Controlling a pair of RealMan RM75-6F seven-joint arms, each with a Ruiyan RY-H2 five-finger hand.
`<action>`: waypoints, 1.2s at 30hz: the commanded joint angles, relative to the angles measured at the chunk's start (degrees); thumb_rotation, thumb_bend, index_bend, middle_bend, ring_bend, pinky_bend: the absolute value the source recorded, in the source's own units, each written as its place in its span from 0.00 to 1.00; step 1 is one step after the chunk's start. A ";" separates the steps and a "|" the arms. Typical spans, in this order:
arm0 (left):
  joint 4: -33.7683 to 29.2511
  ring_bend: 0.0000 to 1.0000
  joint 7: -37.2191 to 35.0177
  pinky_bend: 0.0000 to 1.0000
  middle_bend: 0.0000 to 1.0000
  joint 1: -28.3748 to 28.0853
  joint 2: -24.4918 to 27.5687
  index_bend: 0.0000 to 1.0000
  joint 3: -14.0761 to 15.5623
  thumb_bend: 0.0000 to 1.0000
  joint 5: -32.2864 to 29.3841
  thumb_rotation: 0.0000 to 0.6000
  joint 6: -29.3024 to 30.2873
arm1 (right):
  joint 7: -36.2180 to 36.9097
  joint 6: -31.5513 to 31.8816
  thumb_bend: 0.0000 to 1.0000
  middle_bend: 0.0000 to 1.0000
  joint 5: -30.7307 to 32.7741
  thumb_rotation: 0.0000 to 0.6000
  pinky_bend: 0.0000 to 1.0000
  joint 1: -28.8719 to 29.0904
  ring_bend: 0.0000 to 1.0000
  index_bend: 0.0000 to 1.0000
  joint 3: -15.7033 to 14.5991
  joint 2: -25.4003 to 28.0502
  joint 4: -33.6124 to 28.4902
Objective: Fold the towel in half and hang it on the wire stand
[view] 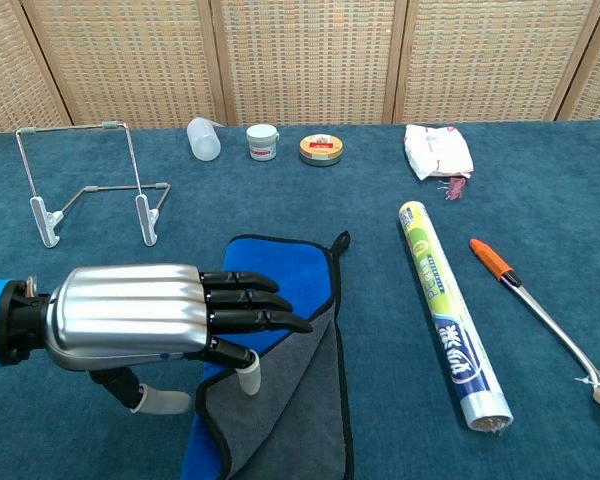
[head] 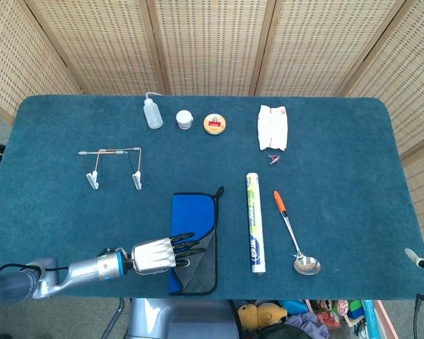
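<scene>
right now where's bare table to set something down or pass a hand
Bare carpet: the whole right side past the spoon and tissue pack; the left edge beyond the wire stand; the strip between stand and roll. Crowded: the back row by the squeeze bottle, and the towel under the left hand.

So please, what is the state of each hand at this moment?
Left hand: open, holding nothing, fingers extended above the blue and grey folded cloth towel.
Right hand: only fingertips visible, at the right edge of the head view.
</scene>
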 commanded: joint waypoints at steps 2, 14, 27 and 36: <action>1.32 0.00 -0.37 0.03 0.00 0.12 -1.76 0.34 -0.76 0.35 0.01 1.00 -0.12 | 0.08 -0.21 0.00 0.00 0.12 1.00 0.00 0.08 0.00 0.00 0.04 0.00 0.06; 2.39 0.00 -0.17 0.03 0.00 0.13 -3.63 0.58 -1.91 0.41 -0.30 1.00 -0.07 | 0.48 -0.64 0.00 0.00 0.47 1.00 0.00 0.21 0.00 0.00 0.16 0.08 0.24; 1.25 0.00 4.13 0.03 0.00 -1.72 -4.55 0.64 -3.78 0.41 3.22 1.00 2.99 | 0.90 -0.36 0.00 0.00 0.00 1.00 0.00 -0.02 0.00 0.00 -0.05 0.36 -0.03; -1.15 0.00 11.10 0.03 0.00 -5.24 -6.69 0.64 -6.01 0.41 6.22 1.00 0.66 | 1.64 -0.18 0.00 0.00 -0.20 1.00 0.00 -0.19 0.00 0.00 -0.09 0.60 0.07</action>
